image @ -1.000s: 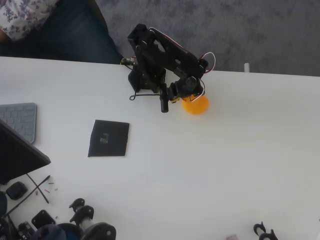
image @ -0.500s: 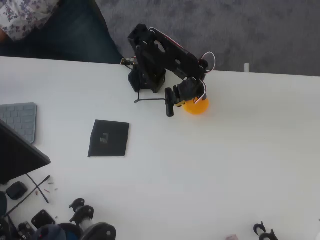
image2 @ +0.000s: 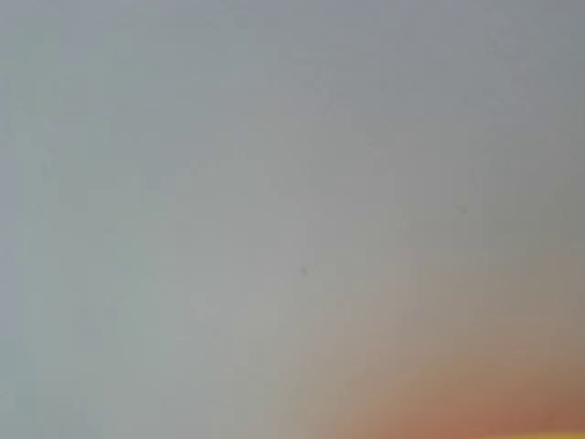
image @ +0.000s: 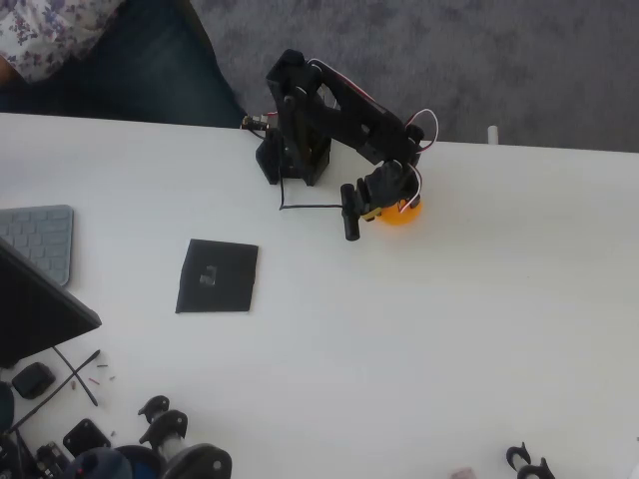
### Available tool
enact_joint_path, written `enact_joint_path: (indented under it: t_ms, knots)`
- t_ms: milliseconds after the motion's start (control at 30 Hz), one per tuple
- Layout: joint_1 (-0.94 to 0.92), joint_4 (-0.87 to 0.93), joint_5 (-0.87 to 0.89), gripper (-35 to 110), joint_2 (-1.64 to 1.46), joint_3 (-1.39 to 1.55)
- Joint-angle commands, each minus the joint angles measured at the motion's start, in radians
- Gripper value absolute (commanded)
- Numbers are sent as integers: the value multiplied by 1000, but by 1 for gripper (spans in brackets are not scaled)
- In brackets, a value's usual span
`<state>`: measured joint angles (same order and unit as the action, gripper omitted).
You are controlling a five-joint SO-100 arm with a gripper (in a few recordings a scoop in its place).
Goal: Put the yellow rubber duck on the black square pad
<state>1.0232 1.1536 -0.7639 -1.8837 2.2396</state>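
Overhead view: my gripper (image: 384, 200) sits right over the duck (image: 403, 212), hiding most of it; I can't tell whether the jaws are parted or closed. The duck lies on the table (image: 449, 329), well right of the pad (image: 218, 275). My worry is an off-centre pinch squirting the rounded toy away. Its facing and long axis are hidden from me.
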Motion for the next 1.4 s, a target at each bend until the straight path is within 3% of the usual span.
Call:
enact_joint_path:
  t_ms: [0, 300, 600, 1033, 1367]
  knots:
    - [63, 12, -17, 26, 3, -11]
    - [64, 14, -17, 24, 3, -12]
    - [60, 14, 0, 8, 2, -21]
    - [54, 25, 49, 8, 2, -244]
    - [55, 107, 37, 33, 2, -239]
